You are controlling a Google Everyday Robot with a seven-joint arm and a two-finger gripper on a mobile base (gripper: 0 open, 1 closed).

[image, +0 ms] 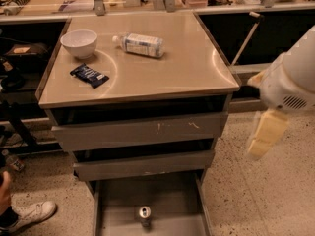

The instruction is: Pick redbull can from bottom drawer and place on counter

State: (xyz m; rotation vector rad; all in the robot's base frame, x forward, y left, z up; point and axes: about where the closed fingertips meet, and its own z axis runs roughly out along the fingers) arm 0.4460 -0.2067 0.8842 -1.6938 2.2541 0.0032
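**Can not yet grasped: collision risk on approach**

The redbull can [143,213] is standing upright in the open bottom drawer [118,200], below the counter [187,68] front edge. The gripper [266,134] is hanging beyond the counter's right front corner, well apart from the can; it is open. Reaching under the protruding upper drawers is risking a knock that topples the can. A bottle [140,44] is occupying the counter's back middle and a bowl its far left.

Warm overhead light puts curved glare on the counter [187,68]; the bottom drawer [118,200] lies in shadow; the gripper [260,144], at right, is blurred.
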